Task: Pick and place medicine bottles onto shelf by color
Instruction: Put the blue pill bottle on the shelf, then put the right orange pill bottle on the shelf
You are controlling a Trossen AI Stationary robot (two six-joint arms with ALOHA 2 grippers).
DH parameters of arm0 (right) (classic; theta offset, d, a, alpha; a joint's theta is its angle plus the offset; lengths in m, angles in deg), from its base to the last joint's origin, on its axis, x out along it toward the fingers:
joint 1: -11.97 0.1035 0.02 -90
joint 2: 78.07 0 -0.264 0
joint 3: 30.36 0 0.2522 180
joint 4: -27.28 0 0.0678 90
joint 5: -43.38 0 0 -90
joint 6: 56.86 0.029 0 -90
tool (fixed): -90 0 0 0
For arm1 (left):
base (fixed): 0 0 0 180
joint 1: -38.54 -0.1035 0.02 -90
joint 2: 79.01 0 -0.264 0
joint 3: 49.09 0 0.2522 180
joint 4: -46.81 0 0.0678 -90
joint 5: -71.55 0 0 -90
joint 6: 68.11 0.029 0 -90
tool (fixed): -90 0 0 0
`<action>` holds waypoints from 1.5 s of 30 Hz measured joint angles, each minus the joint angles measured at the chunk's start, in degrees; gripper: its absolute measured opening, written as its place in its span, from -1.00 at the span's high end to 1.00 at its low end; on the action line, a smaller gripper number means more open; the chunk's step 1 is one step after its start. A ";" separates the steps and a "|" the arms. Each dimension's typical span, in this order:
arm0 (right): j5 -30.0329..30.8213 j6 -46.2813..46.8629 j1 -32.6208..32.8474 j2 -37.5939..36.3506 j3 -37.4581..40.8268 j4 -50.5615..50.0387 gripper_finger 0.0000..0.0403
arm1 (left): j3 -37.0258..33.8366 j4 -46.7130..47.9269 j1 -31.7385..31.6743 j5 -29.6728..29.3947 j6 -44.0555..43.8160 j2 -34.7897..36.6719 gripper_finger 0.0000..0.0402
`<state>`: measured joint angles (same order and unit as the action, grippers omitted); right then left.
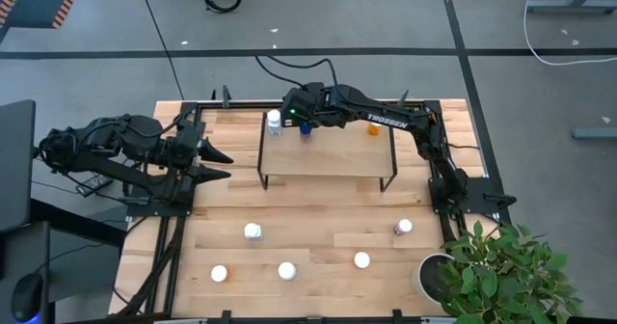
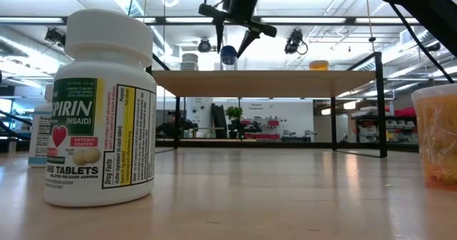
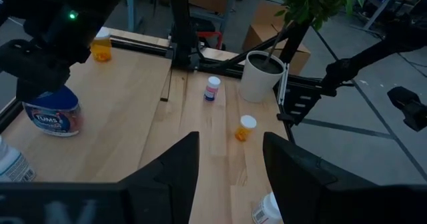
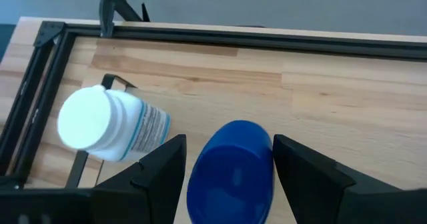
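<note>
The shelf stands at the table's far middle. A white bottle, a blue bottle and an orange bottle stand on it. My right gripper reaches down over the shelf's left part and is shut on the blue bottle. Several white-capped bottles and a pinkish one stand on the near half of the table. My left gripper waits open at the table's left edge, holding nothing. My right gripper pinches the blue bottle's top part between its two fingers, one on each side. The fingers slant down from above and reach only its upper end. The bottle stands upright, its base at the shelf board.
A potted plant stands at the table's near right corner. In the low view a large aspirin bottle and an orange bottle stand close to the near edge. A black frame borders the table.
</note>
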<state>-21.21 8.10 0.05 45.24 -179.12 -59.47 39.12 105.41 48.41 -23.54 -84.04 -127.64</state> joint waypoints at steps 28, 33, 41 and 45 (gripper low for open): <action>2.45 -9.90 3.91 -7.91 0.00 1.19 -0.15 | 0.00 0.00 0.02 0.00 0.39 -0.11 0.13; -2.72 -8.36 9.02 -7.96 0.00 1.57 -0.15 | 0.00 1.38 0.00 0.00 1.35 -0.12 0.12; -4.59 -3.17 19.43 -7.96 0.00 2.58 -0.15 | 0.00 4.88 -0.03 0.00 2.23 -0.11 0.12; -8.39 1.69 24.30 -7.46 0.00 -0.12 -0.15 | 0.00 4.80 -0.03 0.00 2.23 -0.11 0.10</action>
<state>-29.60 9.79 24.35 37.78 -179.12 -59.59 39.12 110.21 48.38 -23.54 -81.81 -127.75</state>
